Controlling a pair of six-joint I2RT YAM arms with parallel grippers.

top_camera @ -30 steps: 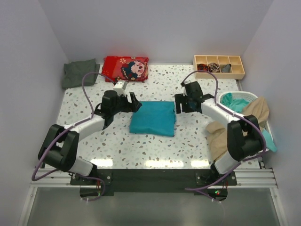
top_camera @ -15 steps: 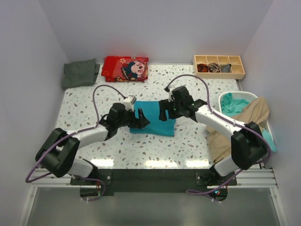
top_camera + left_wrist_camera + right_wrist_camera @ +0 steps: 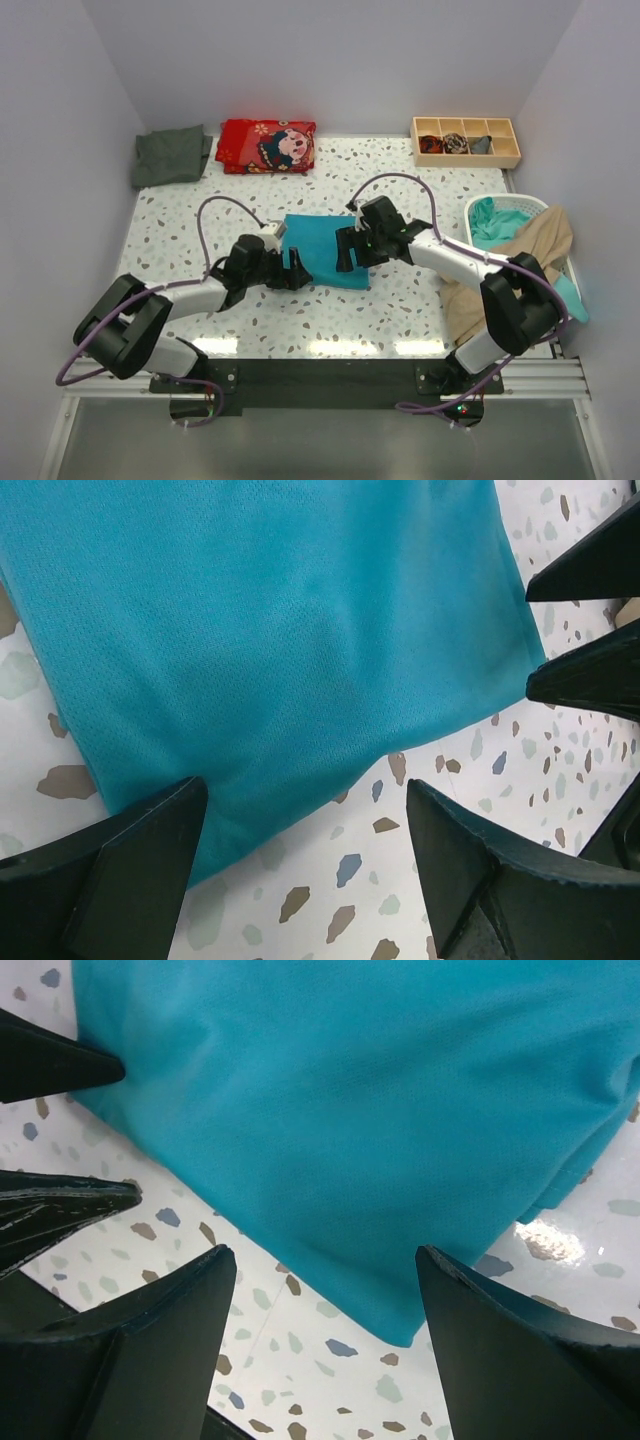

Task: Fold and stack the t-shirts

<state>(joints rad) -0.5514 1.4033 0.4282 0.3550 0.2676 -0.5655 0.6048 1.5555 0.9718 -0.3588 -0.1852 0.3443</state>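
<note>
The folded bright teal t-shirt (image 3: 325, 250) lies centred on the speckled white table (image 3: 330, 165). The wrist views show the left hand (image 3: 300, 805) and right hand (image 3: 325, 1260) spread apart over its edges, clamping nothing. Only the top view shows the dark grey-green t-shirt (image 3: 170, 155) at far left and the beige t-shirt (image 3: 545, 235) at right.

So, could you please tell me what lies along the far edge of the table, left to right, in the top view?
Folded dark grey-green t-shirt → red cartoon-print package → wooden compartment tray.
</note>
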